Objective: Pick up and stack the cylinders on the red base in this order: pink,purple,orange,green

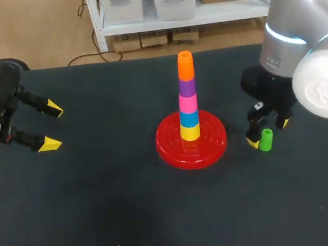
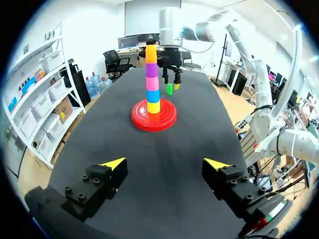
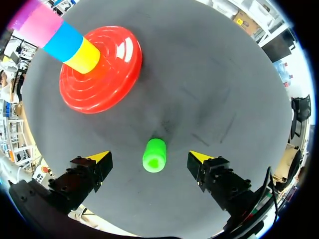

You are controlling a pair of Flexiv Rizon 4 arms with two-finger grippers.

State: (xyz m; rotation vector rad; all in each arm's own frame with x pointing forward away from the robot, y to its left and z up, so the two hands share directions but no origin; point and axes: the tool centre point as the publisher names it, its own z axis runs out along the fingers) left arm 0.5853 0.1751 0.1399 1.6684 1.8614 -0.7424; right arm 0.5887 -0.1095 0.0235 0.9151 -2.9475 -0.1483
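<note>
The green cylinder (image 3: 155, 155) stood upright between the parted fingers of the right gripper (image 3: 149, 157), with a strip of bare table (image 1: 104, 223) showing on either side of it. The red base (image 1: 172, 148) lay near, its rim short of the nearer finger. The stacked tower (image 1: 187, 97) rose tall at the base's centre, its orange top (image 1: 185, 65) uncovered. The left gripper (image 1: 53, 126) hung well apart from the tower.
</note>
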